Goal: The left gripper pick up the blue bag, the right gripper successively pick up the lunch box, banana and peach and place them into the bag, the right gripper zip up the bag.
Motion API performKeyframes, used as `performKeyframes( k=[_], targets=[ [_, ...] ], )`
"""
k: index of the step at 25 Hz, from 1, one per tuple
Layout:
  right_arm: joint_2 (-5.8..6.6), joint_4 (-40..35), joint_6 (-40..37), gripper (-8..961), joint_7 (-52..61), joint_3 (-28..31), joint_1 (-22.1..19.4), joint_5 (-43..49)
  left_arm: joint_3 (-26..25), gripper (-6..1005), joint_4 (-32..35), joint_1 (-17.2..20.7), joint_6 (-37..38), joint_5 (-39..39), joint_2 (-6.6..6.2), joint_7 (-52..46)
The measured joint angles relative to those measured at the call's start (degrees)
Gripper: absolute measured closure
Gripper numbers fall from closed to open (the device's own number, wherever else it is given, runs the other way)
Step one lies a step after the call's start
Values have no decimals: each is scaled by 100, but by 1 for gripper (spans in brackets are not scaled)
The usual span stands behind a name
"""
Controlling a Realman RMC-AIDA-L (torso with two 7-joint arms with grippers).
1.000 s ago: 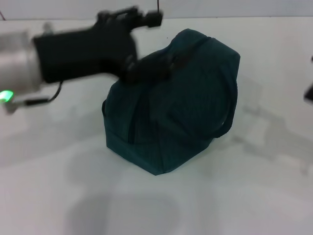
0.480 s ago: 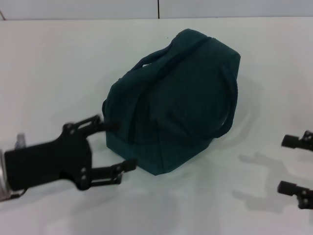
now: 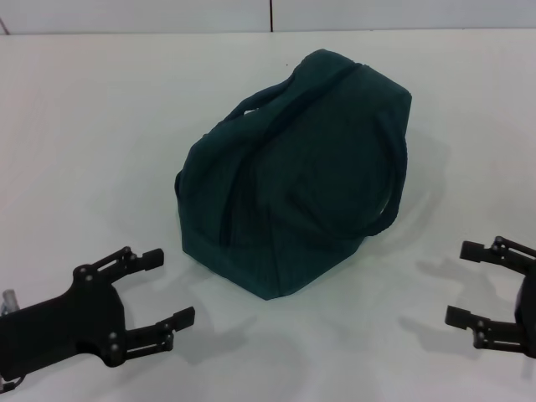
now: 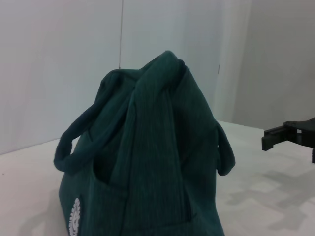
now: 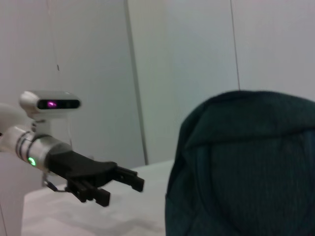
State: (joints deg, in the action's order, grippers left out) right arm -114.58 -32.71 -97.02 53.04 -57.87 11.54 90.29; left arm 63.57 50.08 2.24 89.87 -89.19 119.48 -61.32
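Observation:
The blue bag (image 3: 297,180) is a dark teal cloth bag standing in the middle of the white table, its top closed and its handles lying over it. My left gripper (image 3: 170,286) is open, low near the table's front left, apart from the bag. My right gripper (image 3: 458,282) is open at the front right, also clear of the bag. The left wrist view shows the bag (image 4: 147,157) close up, with one of the right gripper's fingers (image 4: 283,135) beyond it. In the right wrist view, the bag (image 5: 246,167) and the left gripper (image 5: 122,192) both appear. Lunch box, banana and peach are out of view.
The white table (image 3: 100,126) spreads all around the bag. A pale wall (image 3: 167,15) runs along its far edge.
My left gripper has come away from the bag's handle and dropped to the front left, open. My right gripper has come further into view at the front right. The bag has stayed put.

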Motion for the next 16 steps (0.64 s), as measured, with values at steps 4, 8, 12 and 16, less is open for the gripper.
performKeyframes(
  k=[4,8,12,16],
  targets=[
    [-4,191,114,97,-138,15,111,15,-42,121,-67,-3,8,-1,5,133],
    [-6,230,120,96,-161,12,131,17,-47,121,-68,-5,32,27,1,137],
    [-15,247,127,96,-163,3,160,7,-47,121,-55,-9,122,45,-2,149],
    [-22,299,130,96,-164,-3,199,6,-50,121,-72,-17,146,54,-4,154]
  ],
)
